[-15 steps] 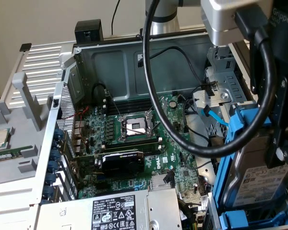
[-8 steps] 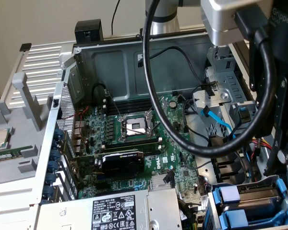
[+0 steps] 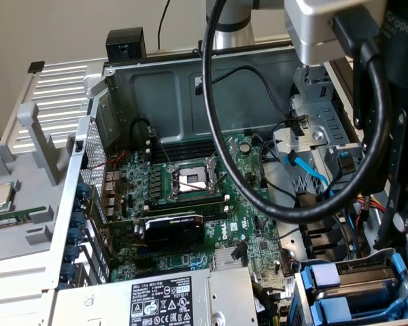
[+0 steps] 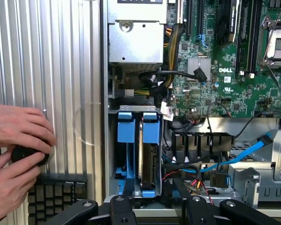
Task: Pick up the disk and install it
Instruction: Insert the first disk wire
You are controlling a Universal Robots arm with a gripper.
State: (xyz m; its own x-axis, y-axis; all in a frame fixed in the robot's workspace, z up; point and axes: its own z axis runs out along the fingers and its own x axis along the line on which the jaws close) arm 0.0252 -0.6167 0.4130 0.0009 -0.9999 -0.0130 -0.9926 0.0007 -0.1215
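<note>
Ribbed panel (image 4: 61, 70): wrist-view hands (image 4: 18, 140), black object.

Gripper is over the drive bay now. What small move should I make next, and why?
Probably back the gripper straight away from the bay, slowly. The disk in its blue frame stands in its slot, and the fingers stand apart on either side without touching it, so nothing seems left to hold. A blue cable lies close by.
</note>
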